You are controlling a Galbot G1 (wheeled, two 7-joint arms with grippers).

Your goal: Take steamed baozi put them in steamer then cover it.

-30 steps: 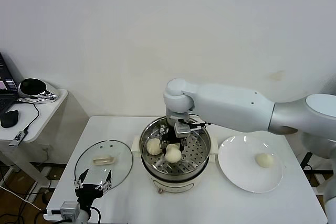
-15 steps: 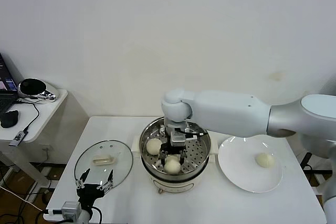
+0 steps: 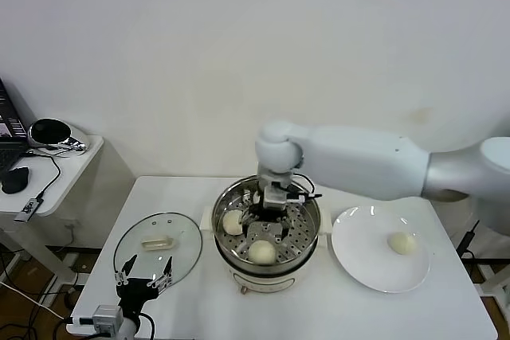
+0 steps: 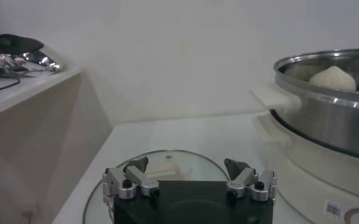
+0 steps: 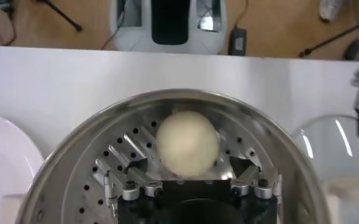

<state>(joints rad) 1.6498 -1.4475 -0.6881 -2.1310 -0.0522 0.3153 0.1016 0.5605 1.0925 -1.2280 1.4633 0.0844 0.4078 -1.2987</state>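
The steamer (image 3: 300,249) stands mid-table, uncovered. Two baozi lie on its perforated floor, one at the left (image 3: 233,222) and one at the near side (image 3: 262,252). My right gripper (image 3: 267,229) hovers just above the near one, open, with nothing held. In the right wrist view that baozi (image 5: 187,145) rests free on the basket floor just beyond my right gripper (image 5: 188,168). Another baozi (image 3: 401,243) sits on the white plate (image 3: 358,264). The cover (image 3: 158,246) lies flat on the table to the left. At its near edge my left gripper (image 3: 143,280) waits, open and empty.
The left wrist view shows the left gripper (image 4: 187,165) over the cover (image 4: 167,159), with the steamer (image 4: 325,122) and a baozi (image 4: 331,78) beside it. A side table (image 3: 48,173) with a laptop and mouse stands at far left.
My right gripper lowered the baozi to the near side of the steamer floor, opened and let it go, then drew up and back a little. The left arm stayed still.
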